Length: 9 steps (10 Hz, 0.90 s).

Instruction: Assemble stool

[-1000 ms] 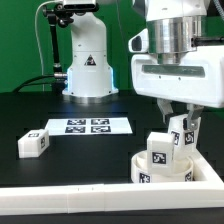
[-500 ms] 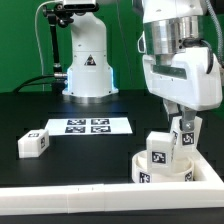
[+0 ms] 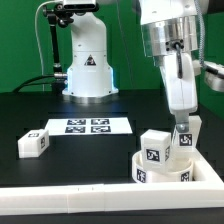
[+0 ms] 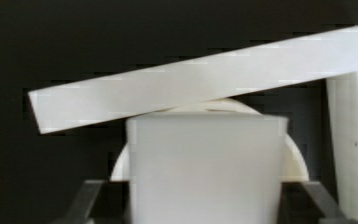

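**While claw holds one leg over the seat: parts and positions**

While the arm reaches down on the exterior view's right, the claw [image 3: 181,130] is closed about halfway on a white block, the held leg [image 3: 188,139]. In the wrist view this block fills the gap between the two dark fingers [image 4: 98,198], pinched on both flanks.

Enclosure: the border wall [image 3: 70,200] runs along the front of the black counter [image 3: 40,105] and turns a corner on the exterior view's right. Inside that corner sits the stool seat [image 3: 163,172], a thick round disc lying flat, with tags on its side wall. It is close against the front run of the wall; cannot tell if they touch.

On the seat: the second leg [image 3: 154,150] stands upright on the disc's top, on the side toward the exterior view's left, with a tag facing the camera. The held leg hangs just beside it, over the far right part of the disc, roughly upright. Contact between the held leg and the disc cannot be told.

Outside the corner: the loose leg [image 3: 33,143] lies on its side on the counter at the exterior view's left, well apart from the seat. The marker board [image 3: 88,126] lies flat between them, further back.
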Tool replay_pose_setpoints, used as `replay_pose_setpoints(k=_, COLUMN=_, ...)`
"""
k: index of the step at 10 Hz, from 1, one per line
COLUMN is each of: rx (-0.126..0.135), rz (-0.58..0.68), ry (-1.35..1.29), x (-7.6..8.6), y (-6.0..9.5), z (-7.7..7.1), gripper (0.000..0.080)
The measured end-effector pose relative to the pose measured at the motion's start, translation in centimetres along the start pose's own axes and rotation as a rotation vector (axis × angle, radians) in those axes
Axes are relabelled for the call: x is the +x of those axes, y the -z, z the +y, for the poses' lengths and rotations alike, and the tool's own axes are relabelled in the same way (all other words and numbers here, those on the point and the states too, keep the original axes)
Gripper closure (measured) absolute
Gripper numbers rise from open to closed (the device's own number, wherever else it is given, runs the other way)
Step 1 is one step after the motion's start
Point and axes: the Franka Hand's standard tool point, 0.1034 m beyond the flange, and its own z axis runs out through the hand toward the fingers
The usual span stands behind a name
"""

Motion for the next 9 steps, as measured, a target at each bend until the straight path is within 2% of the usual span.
replay_pose_setpoints(k=2, rx=-0.003, rz=-0.001, ry=-0.183, x=-0.18, y=-0.1, z=0.16, gripper=0.0459)
replay_pose_setpoints(k=4, rx=-0.004, rz=-0.006, ry=-0.247, x=-0.2, y=-0.12, z=0.17, gripper=0.0459)
replay_pose_setpoints(k=9, rx=-0.009, rz=-0.018, ry=-0.28, x=-0.37, y=-0.13, z=0.29, gripper=0.0459)
